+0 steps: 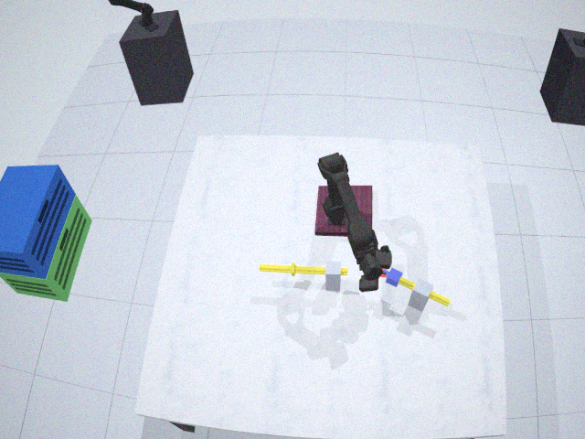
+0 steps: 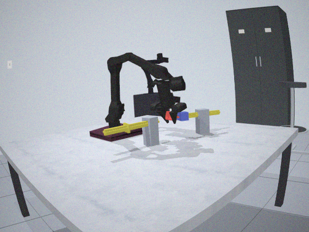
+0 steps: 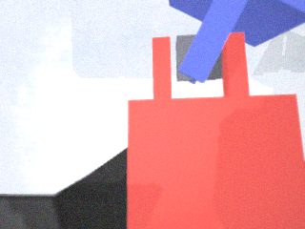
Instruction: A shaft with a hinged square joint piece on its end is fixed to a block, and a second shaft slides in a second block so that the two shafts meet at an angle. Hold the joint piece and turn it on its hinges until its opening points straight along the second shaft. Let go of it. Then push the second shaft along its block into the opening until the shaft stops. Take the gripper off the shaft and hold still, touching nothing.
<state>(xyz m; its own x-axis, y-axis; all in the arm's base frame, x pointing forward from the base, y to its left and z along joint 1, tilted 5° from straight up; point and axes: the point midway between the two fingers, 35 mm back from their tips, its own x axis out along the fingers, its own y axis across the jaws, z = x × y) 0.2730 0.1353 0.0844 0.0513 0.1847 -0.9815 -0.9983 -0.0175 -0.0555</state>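
The red piece (image 1: 383, 274) (image 2: 168, 115) (image 3: 214, 157) is above the table, at the end of the first shaft (image 1: 440, 298) (image 2: 214, 112), and the claw (image 1: 375, 274) (image 2: 171, 122) (image 3: 92, 193) is clenched on it. Its two red prongs meet the blue fork (image 1: 393, 277) (image 2: 183, 116) (image 3: 257, 24), which sits on the first shaft on the side toward its block (image 1: 419, 298) (image 2: 202, 122). Across a gap, the second shaft (image 1: 279, 268) (image 2: 137, 125) passes through the other block (image 1: 333, 278) (image 2: 150, 131), with its near end just out and outside the red piece.

I judge that the turning step is in hand. From above, the claw covers most of the red piece, so I cannot tell if the opening is already straight to the second shaft (the exterior view does not settle this either). The next move should be to finish any small turn, gently, and only then to open the fingers and leave without knocking the angle. The pushing of the second shaft is not yet done.
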